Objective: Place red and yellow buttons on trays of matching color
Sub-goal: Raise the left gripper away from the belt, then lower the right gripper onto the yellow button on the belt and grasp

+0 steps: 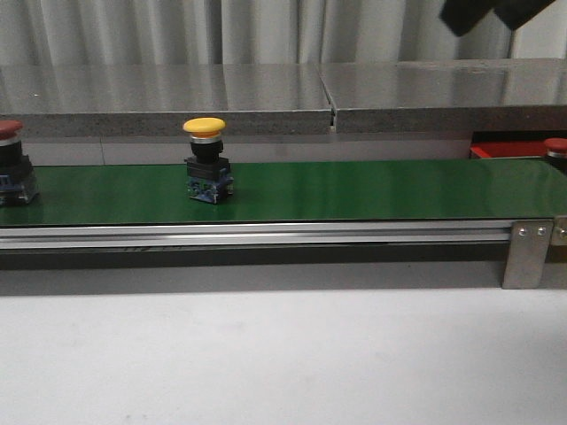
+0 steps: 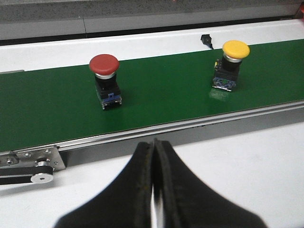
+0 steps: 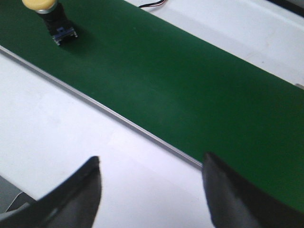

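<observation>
Front view shows the yellow button (image 1: 205, 159) upright on the green belt (image 1: 372, 190); the spread right gripper (image 3: 152, 190), holding nothing, might topple it.

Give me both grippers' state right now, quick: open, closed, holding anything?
Left gripper: closed, empty, on the near side of the green belt.
Right gripper: open wide, empty, above the belt's near edge.

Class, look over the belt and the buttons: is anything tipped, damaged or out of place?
Nothing stands out. The yellow button and red button both stand upright on the green belt, apart from each other, with no visible damage.
</observation>
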